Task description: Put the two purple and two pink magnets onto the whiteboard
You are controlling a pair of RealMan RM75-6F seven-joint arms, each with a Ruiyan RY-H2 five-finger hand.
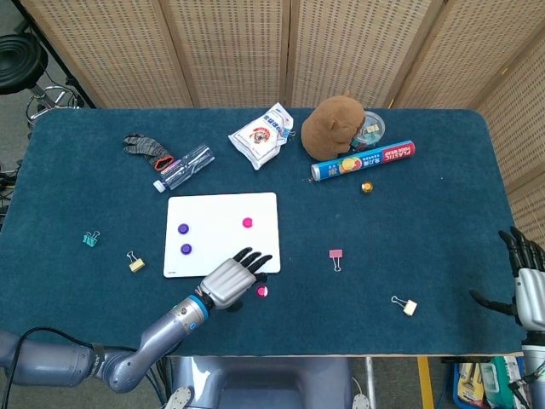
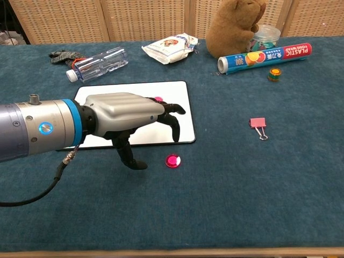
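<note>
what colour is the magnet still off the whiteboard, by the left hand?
Pink, with a pale patch at its right edge: the magnet shows best in the chest view, on the cloth just off the left hand.

Tabletop (image 1: 443, 221), blue cloth. Directly on it: whiteboard (image 1: 223, 232), loose pink magnet (image 1: 262, 291), bottle (image 1: 184, 167), glove (image 1: 146, 146), snack bag (image 1: 262, 135), plush toy (image 1: 332, 126), wrap box (image 1: 363, 160), pink clip (image 1: 335, 256), yellow clips (image 1: 135, 262), teal clip (image 1: 89, 239).
</note>
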